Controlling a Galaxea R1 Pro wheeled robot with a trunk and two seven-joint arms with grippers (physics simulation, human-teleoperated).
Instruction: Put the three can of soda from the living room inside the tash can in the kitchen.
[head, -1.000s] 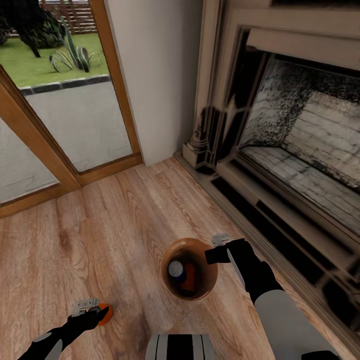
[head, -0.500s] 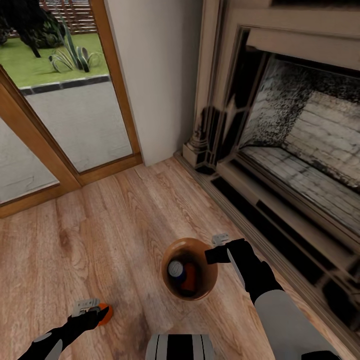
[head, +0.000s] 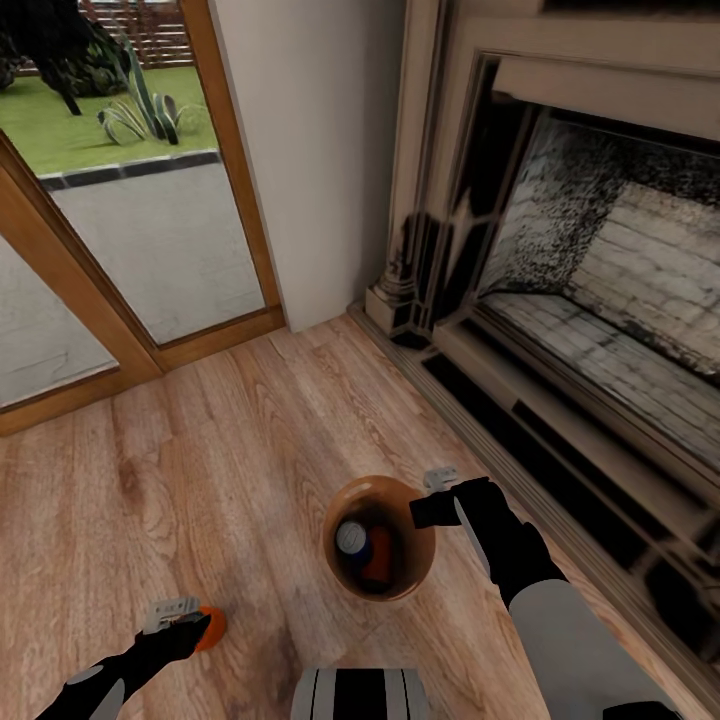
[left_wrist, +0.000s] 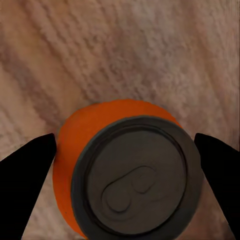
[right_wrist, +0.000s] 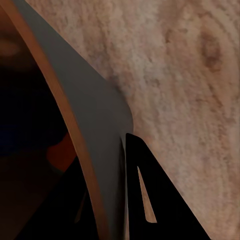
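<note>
The robot stands on the reddish wood floor (head: 250, 430) of the living room, facing the corner where an ornate dark fireplace (head: 590, 300) meets a pale wall (head: 310, 150) and a wood-framed glass door (head: 130, 250) that looks out on lawn and paving. The trash can (head: 378, 537) hangs just above the floor, in front of the fireplace hearth, its glossy brown inside turned up toward the head camera. The right hand (head: 437, 497) is clenched on the rim of the can at the side nearest the fireplace; in the right wrist view one dark finger (right_wrist: 155, 200) lies against the grey outer wall (right_wrist: 95, 125) and the other sits inside, with the brown rim edge running between them. Inside the bin lie two cans: a dark blue can (head: 352, 540) showing its grey metal top, and an orange can (head: 379, 556) touching it. The third orange can (head: 208, 627) stands upright on the floor, well apart from the bin toward the robot's left. The left hand (head: 183, 620) is closed around it: in the left wrist view the can (left_wrist: 125, 175) sits between the two black fingertips (left_wrist: 25, 175), with no gap on either side, so the hand is gripping, not released.
</note>
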